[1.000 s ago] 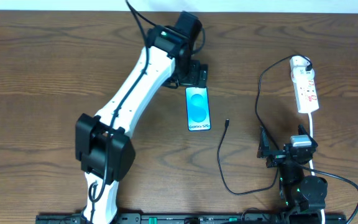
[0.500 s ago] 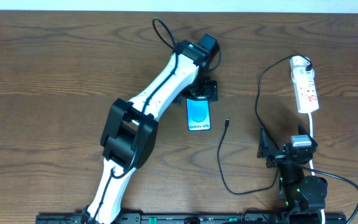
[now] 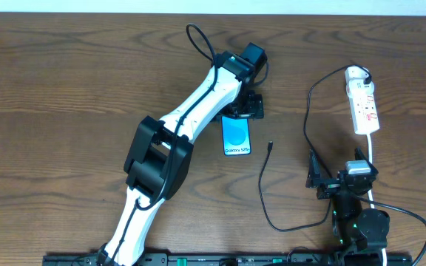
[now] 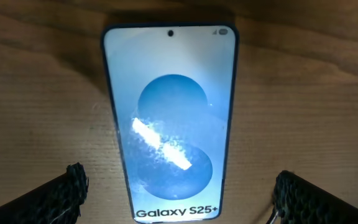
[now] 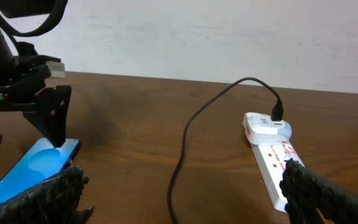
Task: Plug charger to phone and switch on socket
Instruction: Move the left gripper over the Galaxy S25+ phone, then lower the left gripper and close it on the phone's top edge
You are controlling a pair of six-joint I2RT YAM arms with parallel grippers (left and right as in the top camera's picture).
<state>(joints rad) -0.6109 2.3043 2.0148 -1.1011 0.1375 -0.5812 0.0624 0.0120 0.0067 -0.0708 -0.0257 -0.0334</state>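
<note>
Left arm [image 3: 198,97]: white links, black joints, black cable.

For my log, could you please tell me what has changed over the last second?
The left gripper, open, swung right and now hangs over the far end of the slim blue-screened smartphone. It, the thin black charger cable, white power strip and right gripper stayed put.
</note>
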